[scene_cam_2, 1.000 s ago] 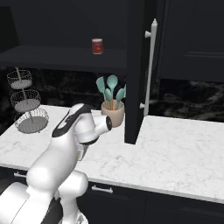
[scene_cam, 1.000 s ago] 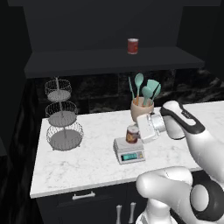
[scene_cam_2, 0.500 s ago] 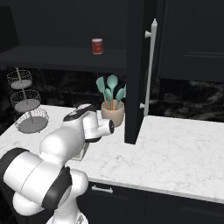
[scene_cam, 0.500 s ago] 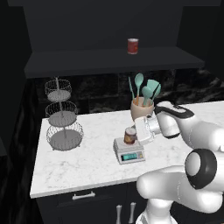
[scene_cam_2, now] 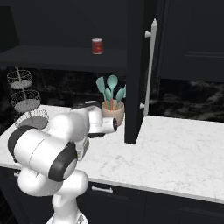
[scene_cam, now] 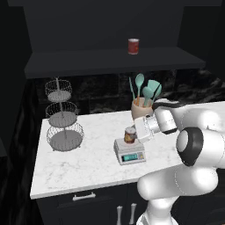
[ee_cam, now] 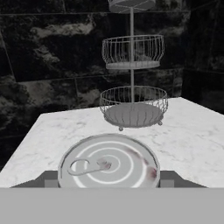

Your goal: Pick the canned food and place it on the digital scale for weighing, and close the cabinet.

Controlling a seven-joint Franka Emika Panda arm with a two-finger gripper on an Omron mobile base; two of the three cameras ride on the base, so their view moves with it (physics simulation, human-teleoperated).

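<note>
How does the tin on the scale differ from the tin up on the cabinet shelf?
The canned food stands on the digital scale on the counter, with the gripper around it; the red tin stands alone on the open cabinet's shelf.
The canned food looks darker, with an orange-yellow patch; the red tin is brighter, with a pale lid.
Both are small upright cylinders of similar size.

No text can be read (the digital scale [scene_cam: 130,153] display is too small).
</note>
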